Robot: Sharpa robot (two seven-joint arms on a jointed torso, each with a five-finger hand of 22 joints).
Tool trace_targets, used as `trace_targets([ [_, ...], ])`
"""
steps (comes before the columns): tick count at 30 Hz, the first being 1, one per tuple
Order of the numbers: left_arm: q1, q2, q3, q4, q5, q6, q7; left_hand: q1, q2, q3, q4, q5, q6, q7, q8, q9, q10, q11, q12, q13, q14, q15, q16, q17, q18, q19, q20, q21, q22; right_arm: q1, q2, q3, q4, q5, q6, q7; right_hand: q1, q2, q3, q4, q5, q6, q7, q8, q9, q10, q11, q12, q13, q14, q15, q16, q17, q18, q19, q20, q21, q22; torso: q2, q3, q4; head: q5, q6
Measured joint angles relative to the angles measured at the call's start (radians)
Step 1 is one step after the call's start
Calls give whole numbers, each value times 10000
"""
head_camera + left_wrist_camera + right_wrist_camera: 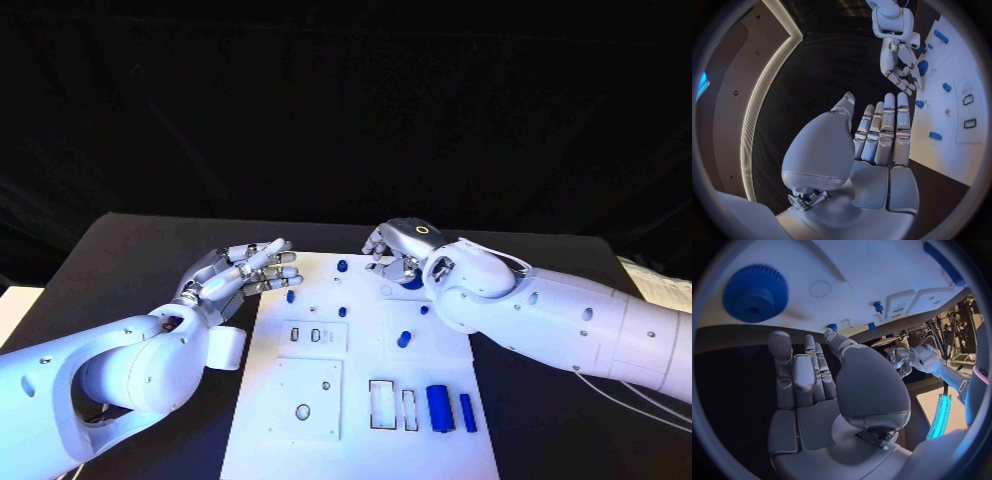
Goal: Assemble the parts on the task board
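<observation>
The white task board (pixel 361 440) lies in the middle of the black table. A blue gear (pixel 414 283) sits near its far edge, half hidden under my right forearm; the right wrist view shows the gear (pixel 754 292) flat on the board. My right hand (pixel 397 243) hovers just beyond the gear with its fingers (pixel 795 372) extended and nothing in them. My left hand (pixel 238 270) is raised over the table at the board's far left corner, fingers (pixel 886 130) straight and empty. Small blue pegs (pixel 342 266) stand in the board, and two blue bars (pixel 438 408) lie near its front.
Rectangular slots (pixel 382 403) and a raised plate with an oval hole (pixel 306 400) occupy the board's near half. More blue pegs (pixel 404 339) stand mid-board. Papers (pixel 661 285) lie at the table's right edge. Black table (pixel 144 250) surrounds the board.
</observation>
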State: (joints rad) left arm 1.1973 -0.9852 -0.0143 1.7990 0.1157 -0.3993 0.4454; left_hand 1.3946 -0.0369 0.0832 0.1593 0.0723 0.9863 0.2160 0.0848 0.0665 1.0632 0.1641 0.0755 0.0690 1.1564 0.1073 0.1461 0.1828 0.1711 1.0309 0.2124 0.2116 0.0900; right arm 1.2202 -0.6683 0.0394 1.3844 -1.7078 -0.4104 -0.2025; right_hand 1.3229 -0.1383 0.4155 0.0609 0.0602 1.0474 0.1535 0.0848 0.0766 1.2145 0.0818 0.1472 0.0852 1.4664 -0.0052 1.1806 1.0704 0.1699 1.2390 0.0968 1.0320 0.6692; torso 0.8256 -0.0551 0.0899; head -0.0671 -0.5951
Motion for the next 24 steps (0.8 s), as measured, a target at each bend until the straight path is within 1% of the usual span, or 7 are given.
trace_targets([
  [3,0,-41,0,-5,17,0,-1,0,0,0,0,0,0,0,-27,0,0,0,0,0,0,0,0,10,0,0,0,0,0,94,-685,80,526,449,-60,-111,-84,-159,-106,186,81,117,-117,0,-3,983,-99,570,347,-8,-229,556,630,-235,548,-177,767,1116,-6,0,-35,-32,23],
  [4,0,-50,-1,-7,22,0,-1,0,0,0,0,0,0,0,-46,0,0,0,0,0,0,0,0,14,0,0,0,0,0,126,-890,99,650,621,-58,-157,-201,-310,-210,271,186,50,-213,0,-14,1508,-295,800,517,-1,-295,665,749,-235,704,-244,991,1443,-9,6,-49,-35,30],
  [7,1,-68,-2,-14,37,0,-2,0,0,0,0,0,0,0,-46,0,0,0,0,0,0,0,0,15,0,0,0,0,1,191,-1458,133,929,1242,46,-342,-464,-669,-946,477,807,-128,-388,-53,-53,2349,-610,1869,1538,-3,-430,1313,1488,-468,1218,-436,1796,2621,-15,18,-108,-38,59],
  [8,2,-72,-2,-18,42,0,-2,0,0,0,0,0,0,0,-46,0,0,0,0,0,0,0,0,15,0,0,0,0,1,199,-1569,135,972,1408,112,-396,-422,-711,-1559,641,1072,-270,-411,-53,-53,2329,-658,3302,3154,1,-488,1765,2017,-597,1416,-509,2166,3148,-16,28,-132,-39,68],
  [14,4,-83,-2,-41,63,0,-4,0,0,0,0,0,0,0,-46,0,0,0,0,0,0,0,0,14,0,0,0,0,0,202,-1893,137,1196,1946,762,-628,170,-317,-3302,1578,1254,-533,-271,-39,-53,1926,-473,8688,9204,-15,-390,2938,2378,-646,1582,-372,2917,4271,-15,65,-197,-25,100],
  [15,5,-82,-2,-45,65,1,-4,0,0,0,0,0,0,0,-46,0,0,0,0,0,0,0,0,14,0,0,0,0,-5,199,-1909,137,1199,1974,853,-650,306,-328,-3479,1755,1262,-542,-262,6,-53,1895,-442,9261,9890,-15,-390,3070,2378,-782,1614,-340,3030,4440,-14,68,-198,-39,105],
  [24,5,-74,-2,-73,79,5,-9,0,0,0,0,0,0,0,-46,0,0,0,0,0,0,0,0,13,-1,0,0,0,-9,167,-1757,142,923,2085,1394,-789,550,-288,-3683,2057,1432,-579,-222,75,-52,2047,-405,10665,11482,-4,-335,3398,2377,-780,1702,-251,3352,4997,-9,56,-185,-84,93],
])
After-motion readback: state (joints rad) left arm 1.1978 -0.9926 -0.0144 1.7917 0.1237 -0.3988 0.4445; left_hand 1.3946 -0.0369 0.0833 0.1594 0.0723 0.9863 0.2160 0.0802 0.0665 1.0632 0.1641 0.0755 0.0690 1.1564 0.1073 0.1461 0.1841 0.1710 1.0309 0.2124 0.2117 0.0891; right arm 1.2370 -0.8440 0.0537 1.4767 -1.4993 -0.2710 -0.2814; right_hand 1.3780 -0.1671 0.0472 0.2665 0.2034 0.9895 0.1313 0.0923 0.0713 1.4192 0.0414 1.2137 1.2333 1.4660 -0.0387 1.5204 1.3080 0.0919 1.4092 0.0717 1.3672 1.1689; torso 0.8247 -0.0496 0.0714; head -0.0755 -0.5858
